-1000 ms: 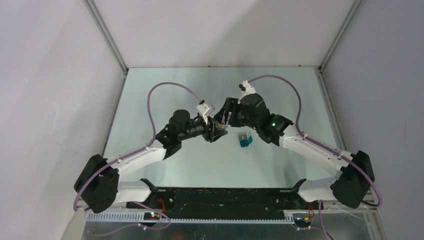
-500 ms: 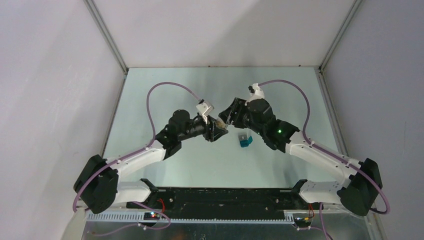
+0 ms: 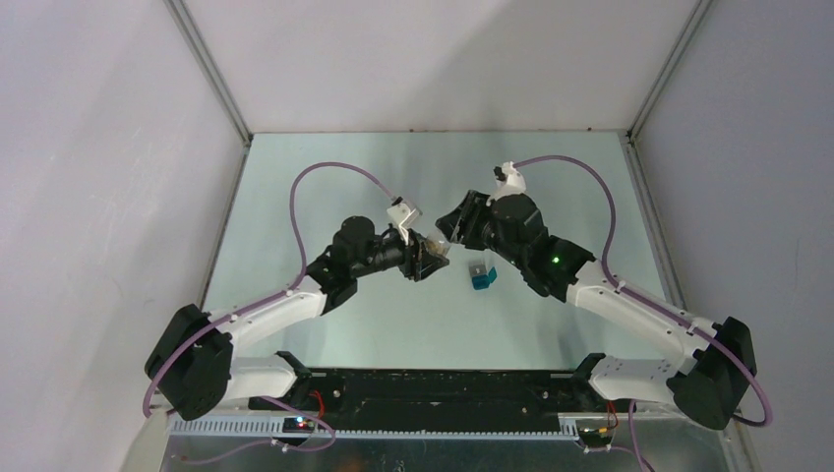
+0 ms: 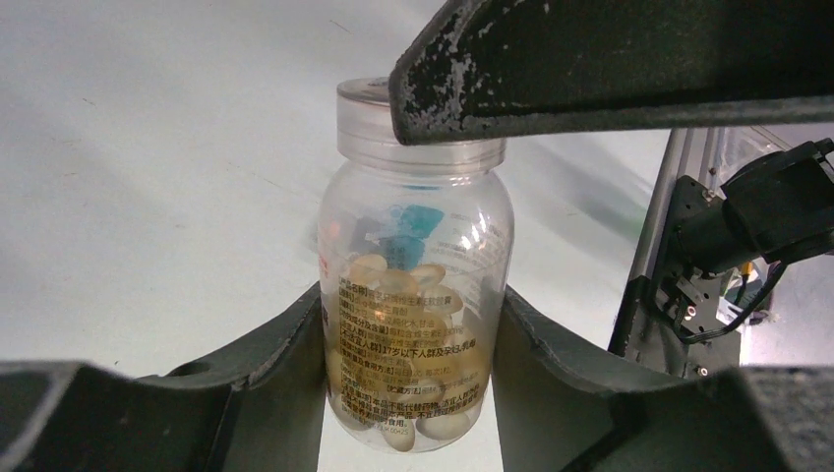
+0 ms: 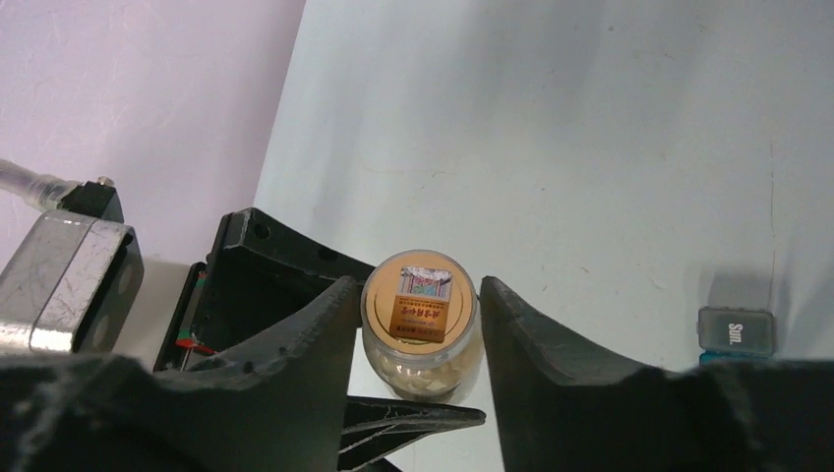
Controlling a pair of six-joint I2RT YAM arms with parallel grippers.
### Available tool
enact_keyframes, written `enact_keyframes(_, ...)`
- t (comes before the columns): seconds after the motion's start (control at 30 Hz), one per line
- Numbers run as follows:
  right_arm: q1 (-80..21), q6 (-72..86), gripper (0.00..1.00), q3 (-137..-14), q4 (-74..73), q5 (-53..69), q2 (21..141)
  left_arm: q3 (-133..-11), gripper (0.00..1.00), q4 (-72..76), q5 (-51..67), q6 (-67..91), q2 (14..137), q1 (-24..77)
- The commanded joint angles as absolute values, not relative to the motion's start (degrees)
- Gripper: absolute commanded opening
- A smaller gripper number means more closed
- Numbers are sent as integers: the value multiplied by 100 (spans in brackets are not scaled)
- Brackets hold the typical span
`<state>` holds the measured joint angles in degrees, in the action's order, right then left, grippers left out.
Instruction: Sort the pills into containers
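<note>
While the left claw (image 3: 429,259) is gripping the clear pill bottle (image 4: 413,324) around its lower body, both fingers pressing against the labelled wall, the right claw (image 3: 447,233) is sitting over the bottle's top above the desk (image 3: 413,157). Its two fingers are bracketing the lid (image 5: 420,300). They are closed to about the lid's width, though I cannot tell how hard, if at all, they are squeezing it.

The step in hand, as I am reading it, is getting the lid off so the pills (image 4: 372,267) can be reached. Doing it well is mostly a matter of alignment. The right claw should be staying centred on the lid, pinching evenly, and turning about the bottle's own axis rather than dragging sideways. The left claw should be resisting that twist without letting the smooth plastic spin, and without crushing the thin wall. Keeping the mouth pointing upward matters too, since a tipped, freshly opened bottle would be spilling pills across the desk.

The teal-blue container (image 3: 480,277) is lying on the desk near the two claws, on the right arm's side and apart from both, with its grey face up.

Counting what is showing: one pill bottle, one lid, one container and two claws. The pills are pale ovals heaped in the bottle's lower part, overlapping too much to count.
</note>
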<state>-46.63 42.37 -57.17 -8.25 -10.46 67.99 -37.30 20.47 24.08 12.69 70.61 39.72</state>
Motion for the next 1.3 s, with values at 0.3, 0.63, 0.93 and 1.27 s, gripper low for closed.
enact_keyframes(0.3,-4453,3879,61,-5887,-846,-289,6732,-3813,0,2089,2333,1318,6842,3963)
enact_keyframes(0.63,-4347,3808,60,-5974,-952,213,6847,-3844,0,2013,2370,1310,6746,3956)
enact_keyframes(0.93,-4063,3011,9,-5928,-662,1090,6649,-3830,0,1900,2876,1354,6496,3957)
enact_keyframes(1.27,-2543,757,0,-5925,-272,6112,6712,-4311,0,1804,4387,1649,6628,3955)
